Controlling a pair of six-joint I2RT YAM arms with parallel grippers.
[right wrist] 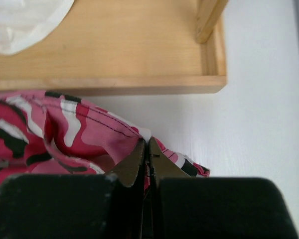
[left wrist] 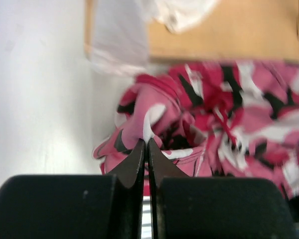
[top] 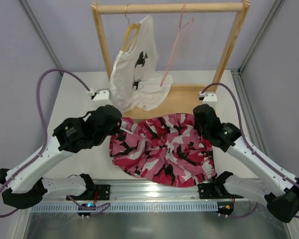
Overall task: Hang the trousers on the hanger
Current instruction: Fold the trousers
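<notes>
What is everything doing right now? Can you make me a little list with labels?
trousers: crumpled on the table before the rack
hanger: bare, hanging from the rack's top bar
left gripper: shut on the trousers' left edge
right gripper: shut on the trousers' right edge
T-shirt: hanging left of the hanger
task: trousers not yet hung

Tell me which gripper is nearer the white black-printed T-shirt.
Left. The left gripper is just in front of the white printed T-shirt; the right gripper sits farther off, to its right.
</notes>
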